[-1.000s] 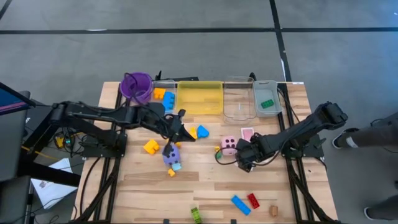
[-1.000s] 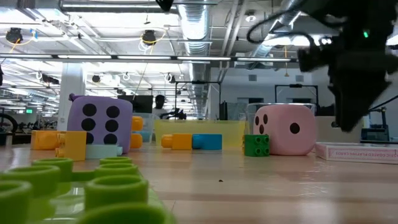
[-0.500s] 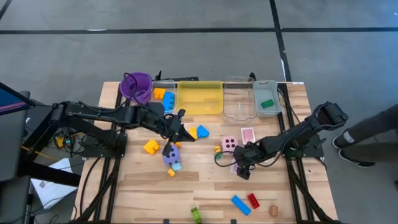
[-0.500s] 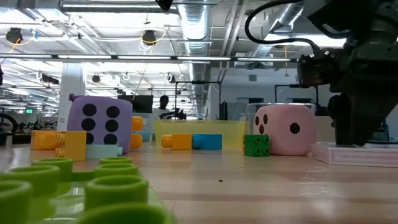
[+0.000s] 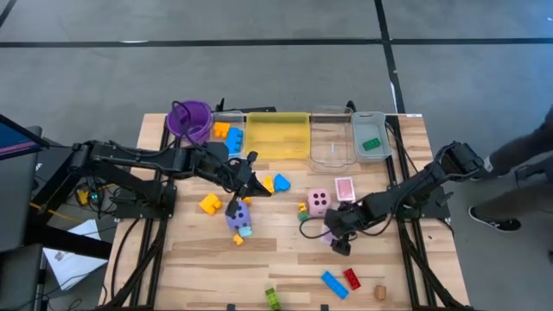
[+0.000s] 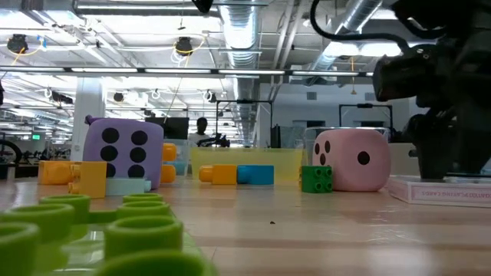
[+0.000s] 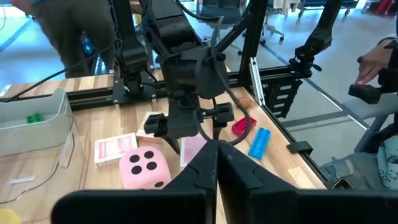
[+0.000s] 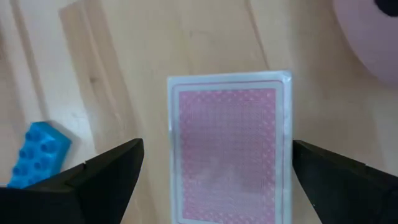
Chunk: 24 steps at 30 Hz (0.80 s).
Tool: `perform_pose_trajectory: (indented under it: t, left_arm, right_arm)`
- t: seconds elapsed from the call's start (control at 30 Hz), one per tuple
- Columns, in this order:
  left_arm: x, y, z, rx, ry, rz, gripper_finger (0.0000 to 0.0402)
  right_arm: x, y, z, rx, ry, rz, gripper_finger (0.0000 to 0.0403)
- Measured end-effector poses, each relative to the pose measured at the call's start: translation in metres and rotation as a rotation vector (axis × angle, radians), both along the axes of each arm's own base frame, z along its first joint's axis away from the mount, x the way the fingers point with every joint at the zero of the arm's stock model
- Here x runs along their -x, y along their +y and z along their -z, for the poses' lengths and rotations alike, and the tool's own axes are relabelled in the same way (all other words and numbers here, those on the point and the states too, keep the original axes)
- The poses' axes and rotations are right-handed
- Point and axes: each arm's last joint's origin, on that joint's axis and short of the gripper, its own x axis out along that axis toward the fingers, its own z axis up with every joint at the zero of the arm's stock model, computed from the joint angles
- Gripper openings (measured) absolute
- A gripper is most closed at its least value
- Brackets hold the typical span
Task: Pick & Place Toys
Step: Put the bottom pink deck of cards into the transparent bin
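Observation:
My right gripper [image 5: 338,238] is open and points down over a pink deck of playing cards [image 8: 229,148] that lies flat on the table. Its fingers [image 8: 106,169] stand on either side of the deck, apart from it. In the low view the gripper [image 6: 449,142] is just above the deck [image 6: 441,192]. A second pink deck [image 5: 345,187] and the pink die [image 5: 318,201] lie beside it. My left gripper [image 5: 251,183] is shut and empty, next to orange, yellow and blue blocks [image 5: 275,183] and above the purple die [image 5: 238,213].
A purple cup [image 5: 190,119], a yellow tray [image 5: 277,136], a clear tray [image 5: 331,138] and a grey tray holding a green block [image 5: 370,138] line the far edge. Blue [image 5: 333,283], red [image 5: 352,277] and green [image 5: 273,298] blocks lie near the front edge. A person stands at the right.
My right gripper has gone toward the table's near edge and down, from beside the pink die to just over the pink deck, with its fingers open. My left arm has kept still.

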Motion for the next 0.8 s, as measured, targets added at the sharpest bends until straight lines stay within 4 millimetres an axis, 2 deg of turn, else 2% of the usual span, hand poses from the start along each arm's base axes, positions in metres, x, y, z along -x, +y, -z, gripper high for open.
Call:
perform_pose_trajectory:
  t: [0.27,0.8]
  left_arm:
    - [0.0,0.0,0.0,0.0,0.0,0.0,0.0]
    - [0.0,0.0001,0.0,0.0,0.0,0.0,0.0]
  right_arm:
    - [0.0087,0.0054,0.002,0.098,0.019,0.008,0.0397]
    - [0.0079,0.0087,0.0033,0.1,0.004,0.006,0.0397]
